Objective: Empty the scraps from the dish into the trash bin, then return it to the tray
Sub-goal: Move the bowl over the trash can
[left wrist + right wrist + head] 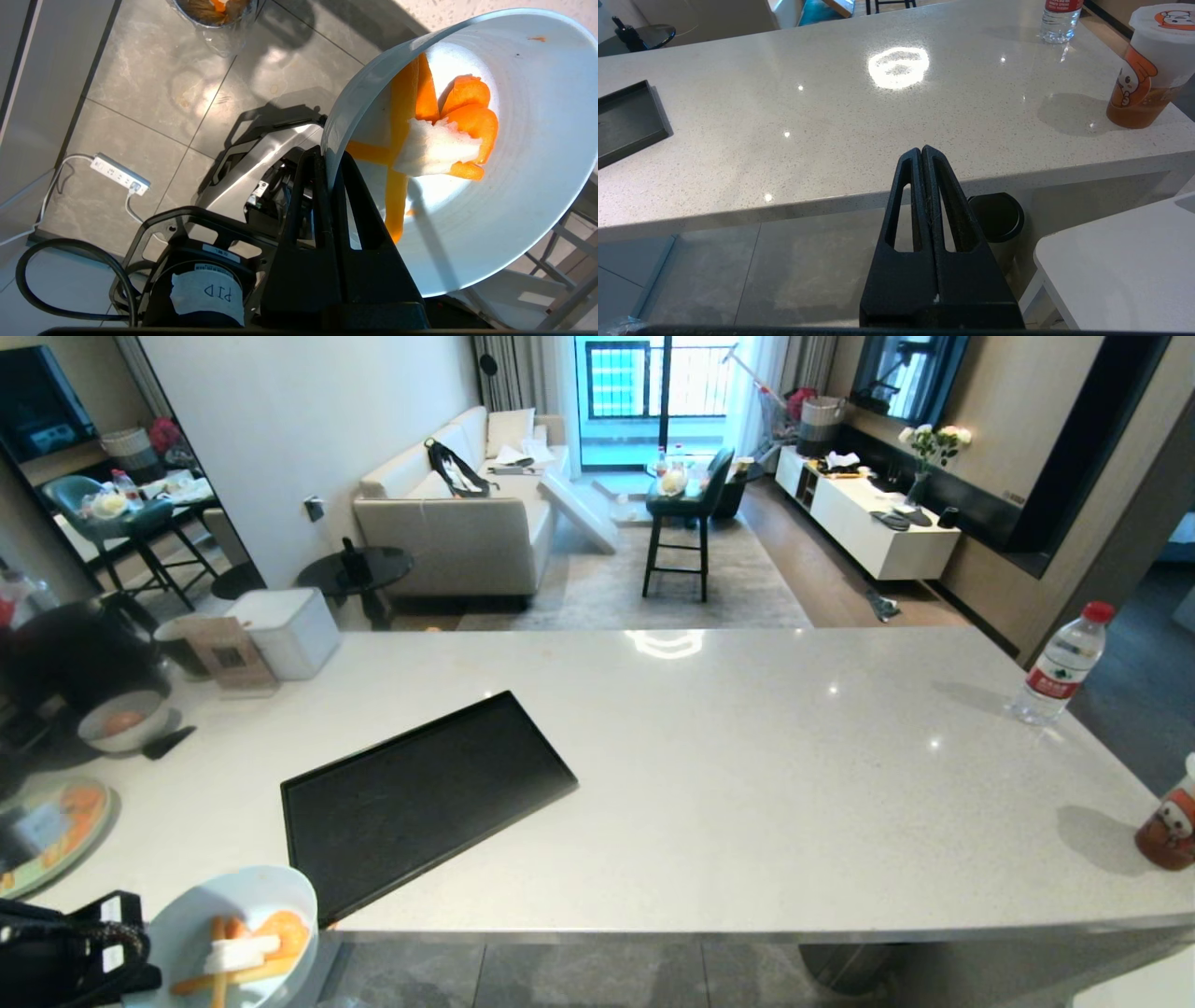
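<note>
My left gripper (329, 156) is shut on the rim of the dish (537, 163), a pale blue-white bowl. Orange and whitish scraps (444, 135) lie inside it. In the head view the dish (201, 919) hangs at the counter's near left corner, partly out over the floor, with the left gripper (140, 947) at its left rim. The black tray (420, 793) lies bare on the counter just beyond it. The trash bin (212, 18), lined with a clear bag, stands on the floor tiles and is only partly in view. My right gripper (923, 151) is shut and holds nothing, parked below the counter's front edge.
At the counter's left stand a greyish bowl of orange food (121, 721) and a pale green plate (56, 826). A water bottle (1064, 663) and a drink cup (1172, 821) stand at the right. A black-topped steel bin (997, 217) stands under the counter, a power strip (120, 173) on the floor.
</note>
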